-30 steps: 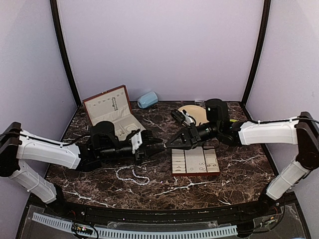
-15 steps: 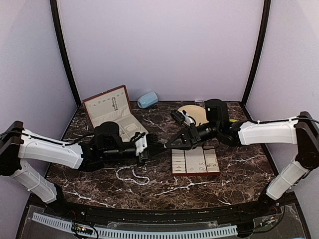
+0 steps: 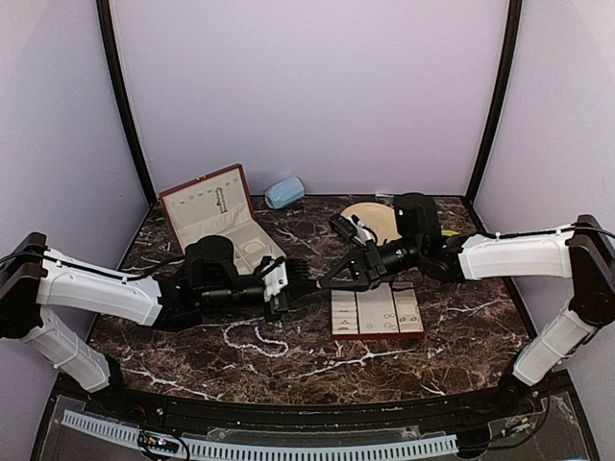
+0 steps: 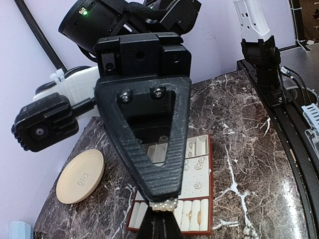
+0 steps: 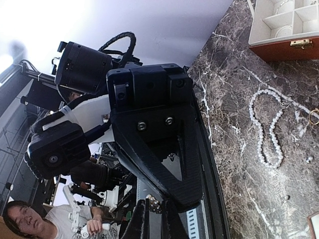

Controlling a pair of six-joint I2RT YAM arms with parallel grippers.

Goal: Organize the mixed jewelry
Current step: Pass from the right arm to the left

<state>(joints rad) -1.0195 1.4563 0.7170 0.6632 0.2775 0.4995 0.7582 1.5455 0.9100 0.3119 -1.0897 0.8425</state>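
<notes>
My left gripper point(image 3: 309, 285) and right gripper point(image 3: 327, 280) meet tip to tip above the table's middle, just left of the cream slotted tray point(image 3: 377, 312). A tiny pearl-cluster earring point(image 4: 164, 204) sits between the tips. In the left wrist view my fingers point(image 4: 160, 224) are together under it. In the right wrist view the earring point(image 5: 153, 203) lies in the narrow gap between my fingers point(image 5: 139, 219). A white pearl strand point(image 3: 258, 336) lies loose on the marble, and also shows in the right wrist view point(image 5: 266, 127). A small ring point(image 5: 314, 117) lies beside it.
The red-brown box point(image 3: 216, 216) stands open at the back left. A cream plate point(image 3: 370, 219) and a pale blue object point(image 3: 284, 192) sit at the back. The tray point(image 4: 204, 149) holds several earrings and rings.
My left gripper has closed its fingers at the right gripper's tips. The right gripper has stayed almost still.
</notes>
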